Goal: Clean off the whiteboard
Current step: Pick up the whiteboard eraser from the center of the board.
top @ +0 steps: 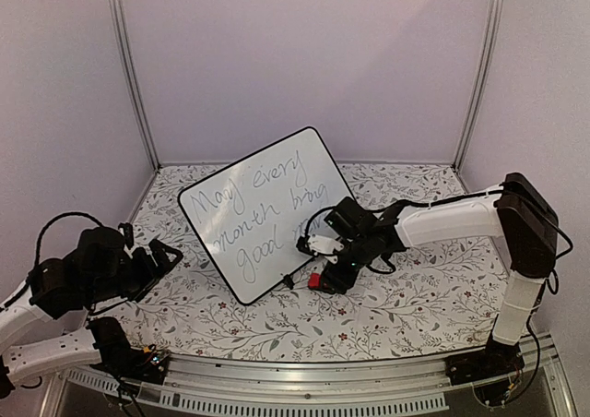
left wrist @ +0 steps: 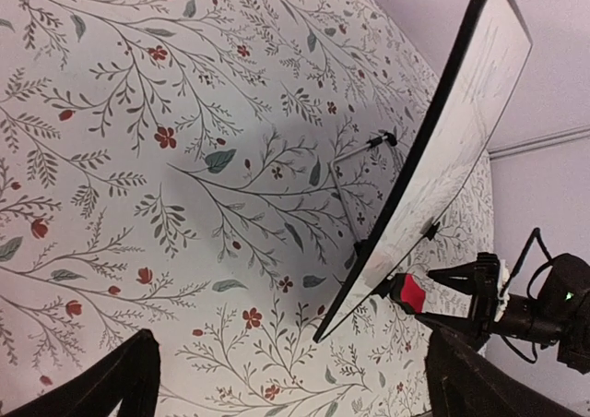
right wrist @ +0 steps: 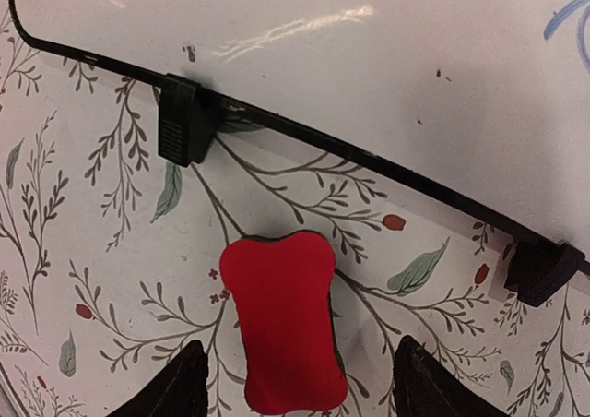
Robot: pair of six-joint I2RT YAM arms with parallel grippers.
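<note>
Left of middle on the bench (top: 415,306), propped on its long lower edge and leaning back: the whiteboard (top: 267,196). Long axis from near-left to far-right in the top view. Written face turned up and toward the near-right, toward the right arm (top: 452,219). Grey handwriting (top: 263,216) in three lines along that long axis. Seen almost edge-on from the left wrist, with a thin rod (left wrist: 355,151) behind it reaching down to the bench.

Under the lower edge, two small black feet (right wrist: 184,122) resting on the flowered cover. Just in front of that edge, flat on the bench and apart from the frame: a red eraser (right wrist: 284,320), long side pointing at the board.

Right jaws parted, lowered over the eraser, one of the dark fingers (right wrist: 175,389) on each side of it with a gap showing both ways; nothing held. No other thing between eraser and board.

Left jaws spread wide and holding nothing, fingers (left wrist: 111,385) at the lower corners of the left wrist view. Left arm (top: 92,269) at the near-left of the bench, well apart from the board.
</note>
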